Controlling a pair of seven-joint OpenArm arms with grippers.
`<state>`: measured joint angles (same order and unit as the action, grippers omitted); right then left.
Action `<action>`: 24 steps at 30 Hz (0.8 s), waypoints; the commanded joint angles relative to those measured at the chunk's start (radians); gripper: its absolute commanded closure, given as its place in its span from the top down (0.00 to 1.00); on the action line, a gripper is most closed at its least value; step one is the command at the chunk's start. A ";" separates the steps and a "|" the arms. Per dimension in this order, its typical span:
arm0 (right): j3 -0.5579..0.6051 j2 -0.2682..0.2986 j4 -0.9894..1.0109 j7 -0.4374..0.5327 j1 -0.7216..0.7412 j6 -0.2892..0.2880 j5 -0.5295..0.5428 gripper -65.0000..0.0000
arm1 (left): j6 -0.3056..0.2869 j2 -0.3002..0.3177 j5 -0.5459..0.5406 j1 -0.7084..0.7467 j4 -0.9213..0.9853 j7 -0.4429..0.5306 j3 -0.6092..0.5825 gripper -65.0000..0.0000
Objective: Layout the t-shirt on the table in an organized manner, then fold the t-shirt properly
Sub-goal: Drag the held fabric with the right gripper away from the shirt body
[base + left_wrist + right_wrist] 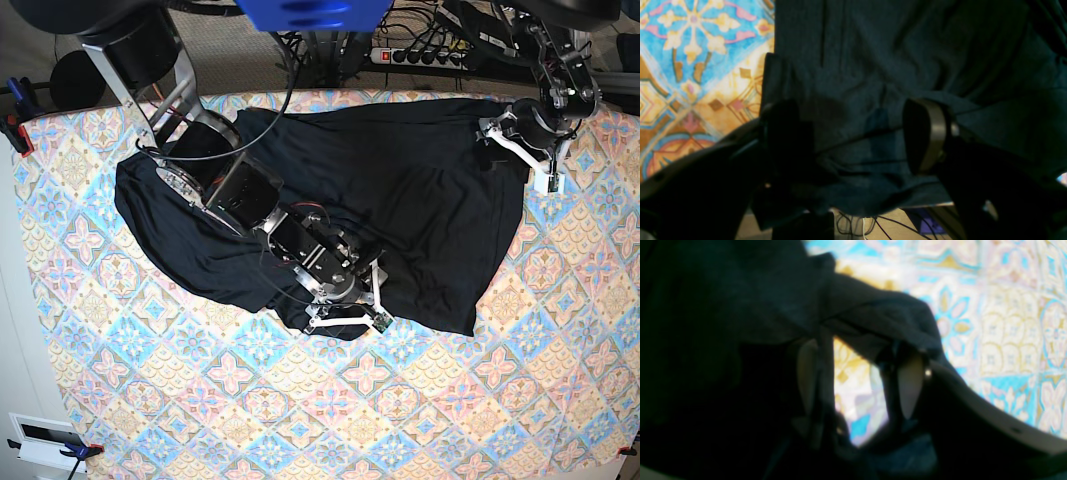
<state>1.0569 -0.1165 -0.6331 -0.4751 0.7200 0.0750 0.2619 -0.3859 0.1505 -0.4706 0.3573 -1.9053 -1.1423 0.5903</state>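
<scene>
Right gripper (pixel 352 308) sits at lower centre of the base view, at the bottom edge of the t-shirt (pixel 400 190), with its white fingers spread apart over a dark bunch of fabric. In the right wrist view the same gripper (pixel 857 380) has its two pale fingertips (pixel 910 386) apart, patterned bench (pixel 1007 323) showing through the gap; a fold of black cloth shows beneath and beyond the fingertips, and whether it is caught on them or just lying there cannot be told, as this view is blurred. Its arm runs diagonally from upper left of the base view, lying across the shirt's left half.

Left gripper (pixel 520 150) is at upper right of the base view, at the shirt's right edge near the far side of the bench (pixel 150 400). In the left wrist view this gripper (pixel 853 136) has its fingers wide apart, resting over wrinkled fabric (pixel 907 50) with the cloth lying between them, not pinched. Its arm comes down from the top right corner, bent at the wrist.

T-shirt is spread across the upper middle of the bench, rumpled, left part largely covered by the right arm. Sleeves and collar are hard to make out. Cables (pixel 853 223) show below the bench edge at the bottom of the left wrist view.
</scene>
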 commanded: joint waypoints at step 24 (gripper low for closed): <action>0.000 -0.004 0.043 0.022 0.051 0.007 -0.281 0.56 | 0.000 0.010 -0.010 -0.001 -0.018 0.017 0.004 0.69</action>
<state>1.0573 -0.1188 -0.5861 -0.4408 0.7403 0.0746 -0.0120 -0.3862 0.1493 -0.4686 0.3576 -1.9053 -1.1416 0.5900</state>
